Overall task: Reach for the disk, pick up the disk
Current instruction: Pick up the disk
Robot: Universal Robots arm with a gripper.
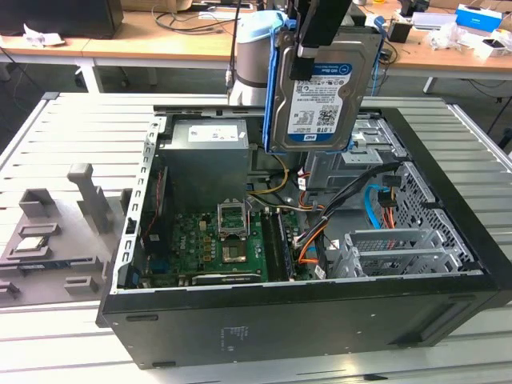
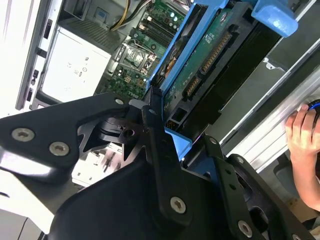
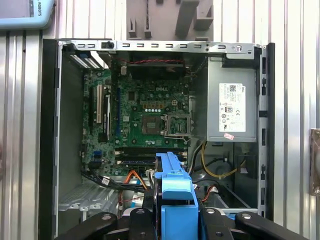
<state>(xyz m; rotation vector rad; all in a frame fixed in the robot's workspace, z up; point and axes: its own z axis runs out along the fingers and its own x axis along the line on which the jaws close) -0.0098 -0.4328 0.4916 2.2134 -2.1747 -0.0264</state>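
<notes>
Silver disk [image 1: 320, 92] in blue plastic frame, held upright above the open computer case [image 1: 448, 264], gripper [image 3: 175, 212] fingers [image 2: 160, 165] clamped on the frame edge, green motherboard [image 3: 142, 117] and boxy grey power supply [image 3: 232, 107] below, slatted metal bench [image 1: 72, 128], a person's hand [image 2: 302, 135] nearby.

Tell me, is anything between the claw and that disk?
No. In the exterior view the claw is clamped directly on the disk, holding it upright in the air above the open computer case.

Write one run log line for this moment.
gripper: shut on blue-framed silver hard disk | disk: lifted above open black computer case
</notes>
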